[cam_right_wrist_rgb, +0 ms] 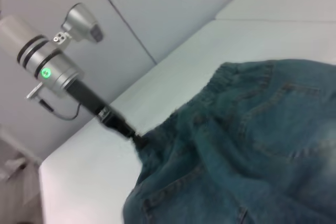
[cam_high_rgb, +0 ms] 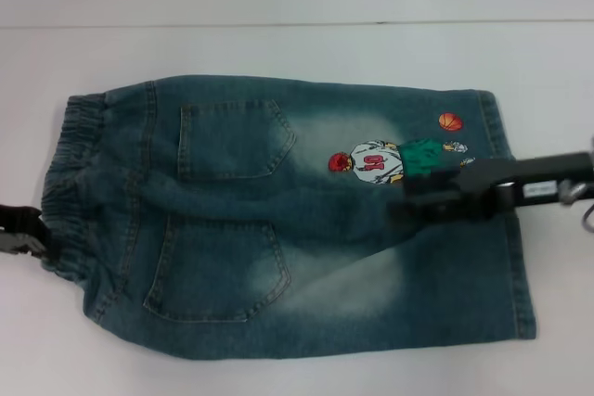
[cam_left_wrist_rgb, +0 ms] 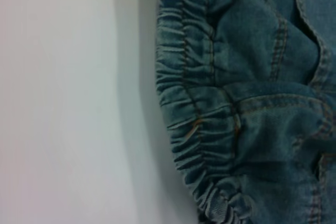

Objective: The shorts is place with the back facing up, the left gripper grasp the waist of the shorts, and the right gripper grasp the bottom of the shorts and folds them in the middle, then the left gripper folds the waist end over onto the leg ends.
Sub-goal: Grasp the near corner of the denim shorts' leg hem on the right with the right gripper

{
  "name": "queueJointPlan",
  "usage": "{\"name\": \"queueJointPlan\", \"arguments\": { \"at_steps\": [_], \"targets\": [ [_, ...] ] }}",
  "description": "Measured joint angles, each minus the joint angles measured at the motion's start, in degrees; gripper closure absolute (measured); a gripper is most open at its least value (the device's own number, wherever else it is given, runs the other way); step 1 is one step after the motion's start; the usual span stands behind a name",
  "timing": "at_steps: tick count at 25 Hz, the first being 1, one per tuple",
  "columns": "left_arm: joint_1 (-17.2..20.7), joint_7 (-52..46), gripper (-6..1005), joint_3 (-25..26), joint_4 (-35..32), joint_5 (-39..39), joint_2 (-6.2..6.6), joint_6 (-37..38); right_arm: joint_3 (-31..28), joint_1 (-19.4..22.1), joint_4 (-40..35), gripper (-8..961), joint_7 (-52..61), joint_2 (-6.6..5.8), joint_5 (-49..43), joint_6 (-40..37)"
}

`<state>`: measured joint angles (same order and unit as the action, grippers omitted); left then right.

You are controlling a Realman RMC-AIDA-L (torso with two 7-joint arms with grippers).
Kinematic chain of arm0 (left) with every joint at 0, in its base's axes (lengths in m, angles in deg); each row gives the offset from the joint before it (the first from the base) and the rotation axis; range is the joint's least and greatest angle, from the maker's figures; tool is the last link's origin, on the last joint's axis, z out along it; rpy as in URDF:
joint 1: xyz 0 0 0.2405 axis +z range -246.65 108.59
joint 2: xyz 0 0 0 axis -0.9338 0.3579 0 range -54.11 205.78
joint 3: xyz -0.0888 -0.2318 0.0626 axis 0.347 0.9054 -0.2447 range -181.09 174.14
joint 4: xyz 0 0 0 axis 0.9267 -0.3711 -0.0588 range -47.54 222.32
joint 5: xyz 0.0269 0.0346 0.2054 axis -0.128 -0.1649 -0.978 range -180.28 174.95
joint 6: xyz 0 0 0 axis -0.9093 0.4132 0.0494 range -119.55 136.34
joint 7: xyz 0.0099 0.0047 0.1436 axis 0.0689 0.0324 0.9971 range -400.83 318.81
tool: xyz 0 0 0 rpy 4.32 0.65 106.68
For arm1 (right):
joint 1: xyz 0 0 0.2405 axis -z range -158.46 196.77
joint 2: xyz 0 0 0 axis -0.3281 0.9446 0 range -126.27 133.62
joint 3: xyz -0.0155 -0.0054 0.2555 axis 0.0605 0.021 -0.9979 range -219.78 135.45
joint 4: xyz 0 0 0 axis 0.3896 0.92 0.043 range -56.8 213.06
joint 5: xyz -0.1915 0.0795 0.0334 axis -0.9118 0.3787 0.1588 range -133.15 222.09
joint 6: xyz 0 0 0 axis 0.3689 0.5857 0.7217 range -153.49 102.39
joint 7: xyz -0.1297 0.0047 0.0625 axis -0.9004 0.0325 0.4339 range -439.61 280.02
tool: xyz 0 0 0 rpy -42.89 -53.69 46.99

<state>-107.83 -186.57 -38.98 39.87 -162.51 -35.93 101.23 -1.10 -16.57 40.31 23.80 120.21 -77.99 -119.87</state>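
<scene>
The denim shorts (cam_high_rgb: 306, 220) lie flat, back up, with both patch pockets showing. The ruffled waist of the shorts (cam_high_rgb: 70, 173) is at the left, and the flat leg hems (cam_high_rgb: 515, 229) are at the right, near the orange ball patch (cam_high_rgb: 450, 121). My left gripper (cam_high_rgb: 32, 234) is at the waist's outer edge. In the right wrist view the left gripper (cam_right_wrist_rgb: 134, 136) is closed on the gathered band, and the cloth peaks toward it. The left wrist view shows the elastic waist (cam_left_wrist_rgb: 194, 103) and part of the shorts' body beside the table. My right gripper (cam_high_rgb: 413, 203) reaches in from the right, low over the shorts just below the embroidered player.
The shorts rest on a white table (cam_high_rgb: 278, 44) with bare surface all round them. The table's far edge runs across the back. The left arm's silver wrist (cam_right_wrist_rgb: 50, 66) stands above the table's corner.
</scene>
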Motion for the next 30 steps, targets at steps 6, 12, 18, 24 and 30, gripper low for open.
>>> {"name": "queueJointPlan", "arguments": {
  "at_steps": [6, 12, 18, 24, 30],
  "targets": [
    [-0.2, -0.3, 966, 0.2, -2.7, 0.9, 0.63, 1.3, 0.9, -2.0, -10.1, 147, 9.9, -5.14, -5.5, -13.0],
    [-1.1, -0.5, 965, 0.8, -2.7, 1.3, 0.93, 1.3, 1.4, -2.2, -20.0, 146, 10.5, -6.05, -17.4, -19.3],
    [-1.8, -0.6, 965, 0.9, -2.6, 1.3, 0.96, 1.1, 2.8, -2.5, -18.4, 146, 9.6, -5.69, -26.3, -19.3],
    [-1.9, -0.8, 966, 0.9, -2.4, 1.3, 0.94, 0.8, 6.0, -2.6, -14.3, 147, 8.9, -5.58, -30.5, -19.3],
    [-2.3, -1.1, 961, 0.9, -2.4, 1.3, 0.68, 0.7, 8.6, -3.1, -12.0, 146, 8.7, -5.53, -31.8, -19.0]
  ]
}}
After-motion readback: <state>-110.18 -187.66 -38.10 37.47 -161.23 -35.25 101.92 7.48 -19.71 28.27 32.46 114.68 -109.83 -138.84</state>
